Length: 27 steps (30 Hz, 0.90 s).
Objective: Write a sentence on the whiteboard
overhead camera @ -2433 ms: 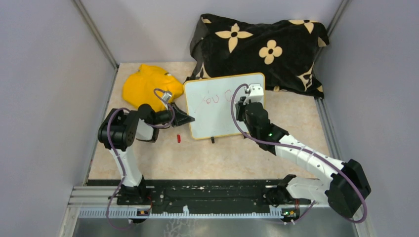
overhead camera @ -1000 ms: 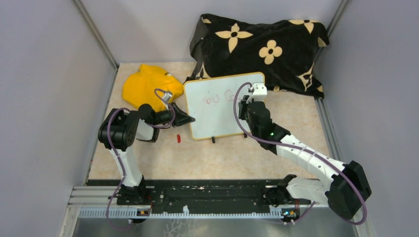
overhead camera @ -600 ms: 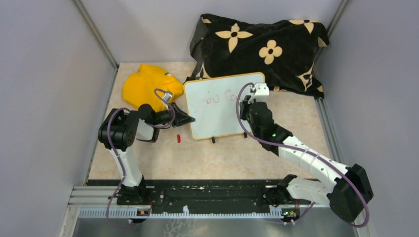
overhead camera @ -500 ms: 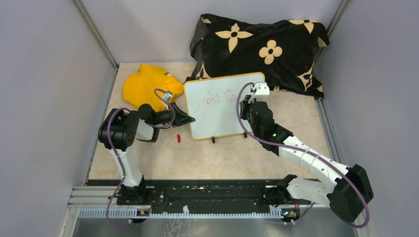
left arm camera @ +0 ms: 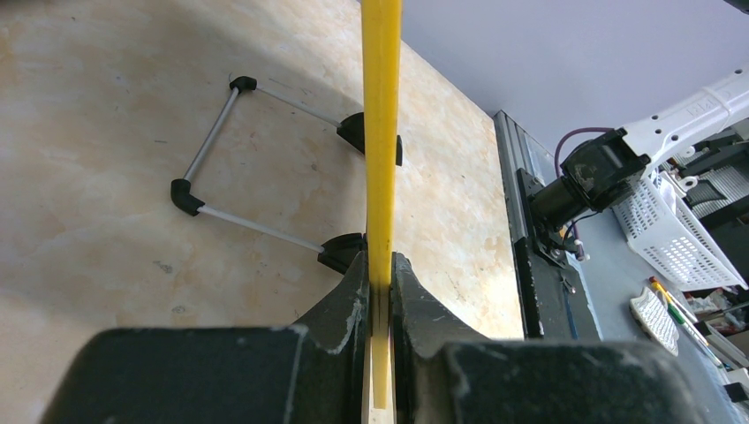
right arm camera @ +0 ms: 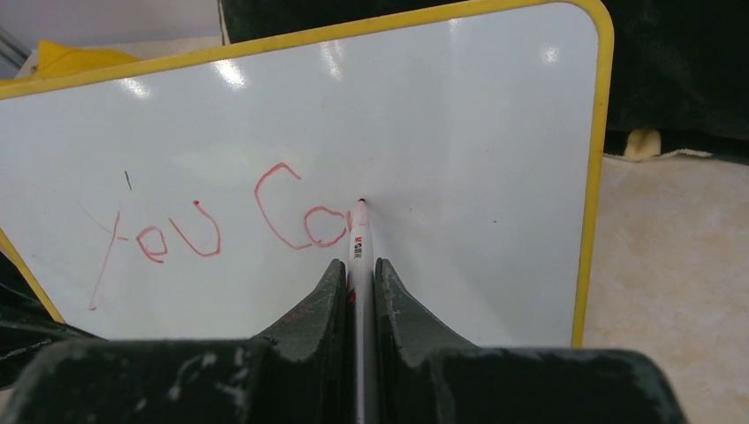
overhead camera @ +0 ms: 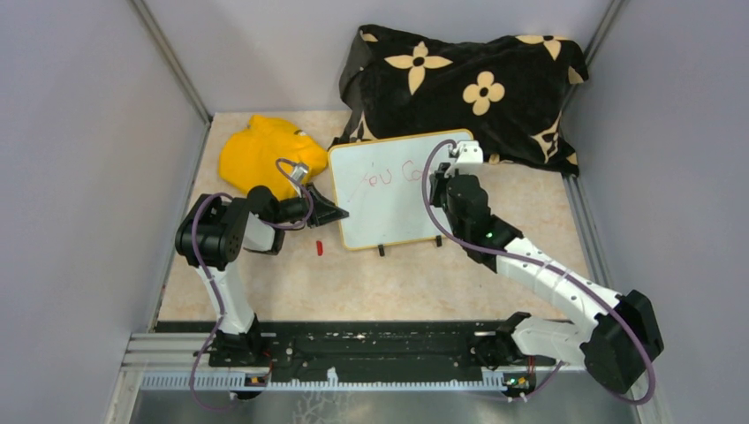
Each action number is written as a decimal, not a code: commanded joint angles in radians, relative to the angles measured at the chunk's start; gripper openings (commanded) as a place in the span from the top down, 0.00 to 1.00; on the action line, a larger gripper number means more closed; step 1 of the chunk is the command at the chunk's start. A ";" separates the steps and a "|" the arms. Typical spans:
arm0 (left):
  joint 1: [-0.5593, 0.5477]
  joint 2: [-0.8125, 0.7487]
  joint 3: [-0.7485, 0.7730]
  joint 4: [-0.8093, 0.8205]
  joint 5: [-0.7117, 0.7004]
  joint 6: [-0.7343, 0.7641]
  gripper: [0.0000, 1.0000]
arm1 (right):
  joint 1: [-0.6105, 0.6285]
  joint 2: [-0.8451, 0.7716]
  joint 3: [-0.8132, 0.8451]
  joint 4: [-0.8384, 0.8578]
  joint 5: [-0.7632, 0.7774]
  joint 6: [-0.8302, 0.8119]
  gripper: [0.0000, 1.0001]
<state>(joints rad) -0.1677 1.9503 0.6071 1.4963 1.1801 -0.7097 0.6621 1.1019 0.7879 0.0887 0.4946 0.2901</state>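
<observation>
The whiteboard (overhead camera: 389,216) stands tilted on the table, white with a yellow rim. Red marker writing, the sentence (right arm camera: 221,225), reads "You C" followed by a partly formed letter; it also shows faintly in the top view as the sentence (overhead camera: 389,175). My right gripper (right arm camera: 358,278) is shut on a white marker (right arm camera: 359,243) whose tip touches the board just right of the last stroke. My left gripper (left arm camera: 380,283) is shut on the whiteboard's yellow edge (left arm camera: 382,132), at the board's left side (overhead camera: 331,210).
A crumpled yellow cloth (overhead camera: 261,150) lies left of the board. A black flower-patterned cushion (overhead camera: 468,84) sits behind it. A small red cap (overhead camera: 320,248) lies on the table near the left gripper. The board's wire stand (left arm camera: 256,168) rests on the tabletop. Grey walls close both sides.
My right gripper has moved rightward and slightly up along the board, and the red writing has grown past "You C". The left arm and board have stayed put.
</observation>
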 commanded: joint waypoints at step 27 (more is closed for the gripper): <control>-0.015 -0.005 0.006 -0.011 0.020 0.017 1.00 | -0.022 -0.023 -0.068 0.008 -0.029 0.049 1.00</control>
<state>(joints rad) -0.1677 1.9503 0.6071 1.4925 1.1793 -0.7101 0.6559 1.0893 0.7311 0.0933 0.4702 0.3275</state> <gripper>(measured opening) 0.135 0.106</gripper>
